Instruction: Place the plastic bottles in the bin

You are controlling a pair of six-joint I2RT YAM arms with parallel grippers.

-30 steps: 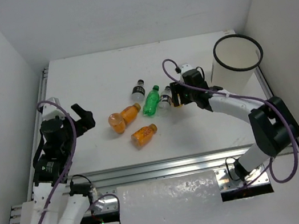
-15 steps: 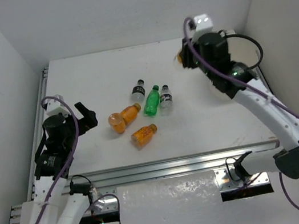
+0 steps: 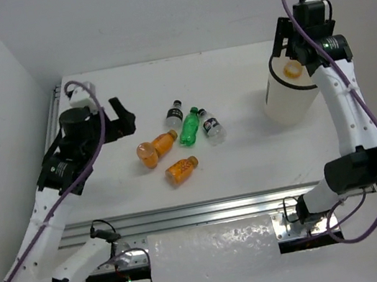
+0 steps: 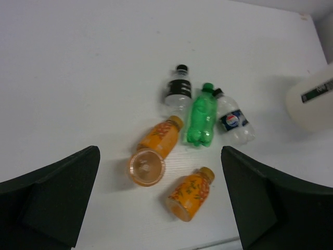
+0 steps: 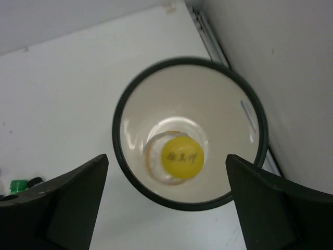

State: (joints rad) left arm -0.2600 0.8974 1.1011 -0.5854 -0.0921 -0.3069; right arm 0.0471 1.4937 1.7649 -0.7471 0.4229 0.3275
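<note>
Six plastic bottles lie mid-table: a clear one with a black cap (image 3: 173, 114), a green one (image 3: 190, 127), a second clear one (image 3: 211, 126) and three orange ones (image 3: 155, 149) (image 3: 181, 169). The left wrist view shows the green bottle (image 4: 200, 117) and the near orange bottle (image 4: 191, 194) below my left gripper (image 4: 160, 151), which is open and empty. The left gripper (image 3: 124, 117) hangs left of the group. My right gripper (image 3: 289, 50) is open above the white bin (image 3: 284, 102). A short yellow-capped bottle (image 5: 182, 156) is loose inside the bin (image 5: 229, 114), between the wide-apart fingers of the right gripper (image 5: 166, 156).
White walls close in the table on the left, back and right; the bin stands near the right wall. A metal rail (image 3: 208, 210) runs along the near edge of the table.
The right arm swung from the bottle group up over the bin, carrying the short yellow-capped bottle, then opened and let it drop in. The left arm rose and moved toward the bottles.
</note>
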